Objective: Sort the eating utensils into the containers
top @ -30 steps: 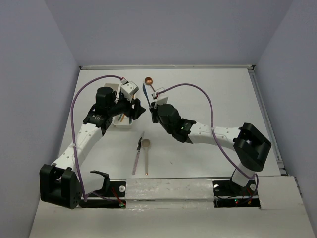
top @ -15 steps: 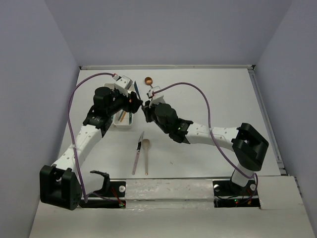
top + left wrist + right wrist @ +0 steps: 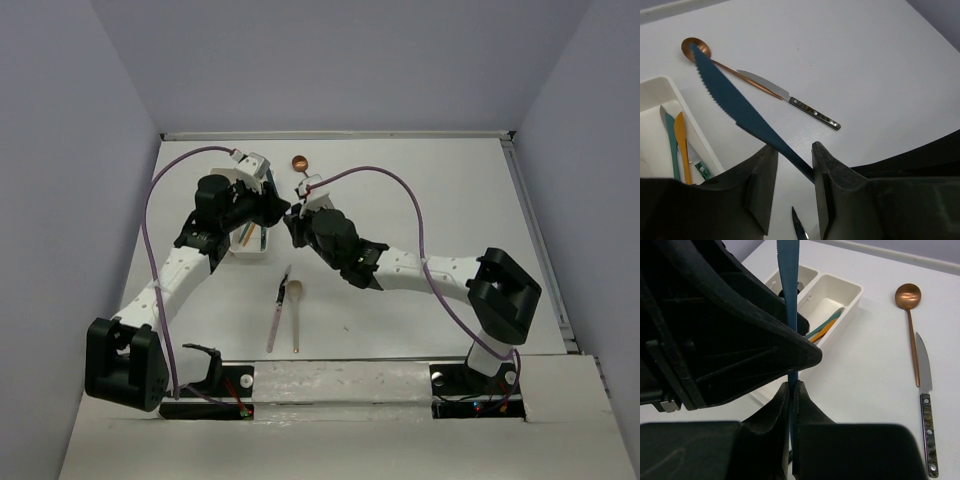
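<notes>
Reading left to right, you have the tray [image 3: 664, 81] with teal and orange pieces [image 3: 681, 145] inside, then the left gripper [image 3: 794, 160] half open around the teal knife [image 3: 725, 97] — not clamped. Your right gripper [image 3: 791, 390] pinches its handle tight, holding it aloft beside the tray — a handover, I judge, so the left can drop it in.

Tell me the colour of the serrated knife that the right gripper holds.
The serrated knife is dark teal, clearest in the left wrist view.
</notes>
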Motion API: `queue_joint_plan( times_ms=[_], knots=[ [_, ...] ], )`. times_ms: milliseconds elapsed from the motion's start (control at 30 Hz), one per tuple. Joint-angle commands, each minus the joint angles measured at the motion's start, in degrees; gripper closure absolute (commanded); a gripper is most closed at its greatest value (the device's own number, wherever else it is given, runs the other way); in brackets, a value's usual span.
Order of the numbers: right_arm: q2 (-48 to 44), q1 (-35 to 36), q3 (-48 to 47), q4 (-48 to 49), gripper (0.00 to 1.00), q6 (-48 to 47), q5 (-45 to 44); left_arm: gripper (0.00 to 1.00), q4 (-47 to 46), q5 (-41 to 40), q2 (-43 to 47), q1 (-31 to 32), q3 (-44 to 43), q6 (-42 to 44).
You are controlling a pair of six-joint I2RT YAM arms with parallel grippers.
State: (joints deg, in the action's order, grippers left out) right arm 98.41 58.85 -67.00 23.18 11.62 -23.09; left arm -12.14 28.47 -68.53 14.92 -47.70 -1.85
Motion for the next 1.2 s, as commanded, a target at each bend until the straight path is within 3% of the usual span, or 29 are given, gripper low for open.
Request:
queue_joint_plan(
  times_ms=[0,33,167,200,233,333,500,867,967,1100,1167],
  knots=[
    [1.16,0.39,-2.87,4.51,1.0,0.6,0.15,0.62,-1.13,3.52,-1.69,0.02,-0.37,-2.11],
    [1.34,0.39,-2.96,4.51,1.0,0.69,0.15,0.75,-1.13,3.52,-1.69,0.02,-0.46,-2.2],
    [3.09,0.39,-4.1,2.76,1.0,0.6,-0.02,1.0,-1.13,2.65,-1.34,0.02,-0.37,-1.67],
    [3.62,0.39,-5.41,0.4,1.0,0.69,-0.37,1.0,-1.13,0.64,-1.08,-0.06,-0.29,-1.32],
    [4.41,0.39,-5.94,-0.49,1.0,0.95,-0.37,1.0,-1.13,-0.59,-1.16,-0.41,-0.02,-0.8],
    [4.6,0.39,-5.42,-3.04,0.67,2.18,-0.64,1.0,-2.18,-4.28,-2.04,-3.21,1.38,1.58],
    [2.14,0.39,-2.08,-5.68,0.5,2.97,-3.18,1.0,-2.8,-11.13,-6.61,-9.11,-0.37,6.67],
    [-1.2,-0.23,1.0,-13.94,0.42,5.16,-9.87,1.0,3.08,-13.35,-24.36,-9.64,-12.14,10.9],
    [-0.85,-0.23,-0.66,-21.12,0.41,7.36,-8.91,1.0,4.49,-12.04,-28.67,-9.64,-13.99,10.81],
    [0.99,-0.23,-4.53,-33.34,0.44,12.89,-4.87,0.8,5.46,-11.86,-31.13,-9.64,-14.79,11.07],
    [1.0,0.47,-5.42,-40.39,0.45,16.48,-3.02,0.63,5.46,-11.86,-31.05,-9.64,-14.53,11.16]
  ],
)
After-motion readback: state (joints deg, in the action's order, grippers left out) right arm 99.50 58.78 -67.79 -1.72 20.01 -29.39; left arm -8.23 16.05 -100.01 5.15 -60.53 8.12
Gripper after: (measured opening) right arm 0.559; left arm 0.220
